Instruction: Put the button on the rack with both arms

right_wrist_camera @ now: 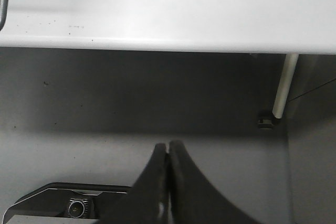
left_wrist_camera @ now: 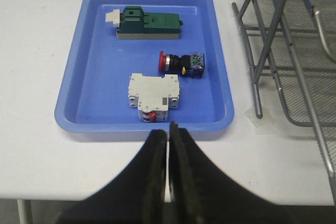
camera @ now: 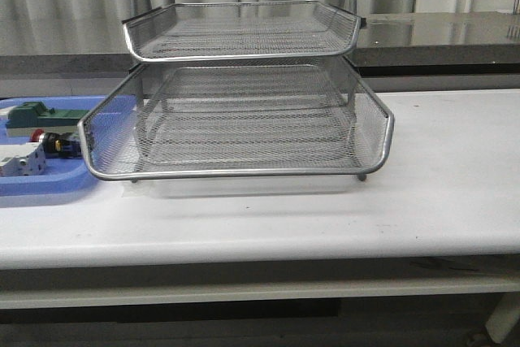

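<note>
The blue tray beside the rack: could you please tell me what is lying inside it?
The blue tray holds a green block, the red-headed button and a white block. Nothing there looks covered.

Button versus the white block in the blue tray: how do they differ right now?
The button has a red head, silver collar and black body; the white block is boxy and white with a small red bit. The button looks smaller than the white block. The button lies on its side mid-tray; the white block sits nearer the left tool. Both rest untouched in the blue tray.
</note>
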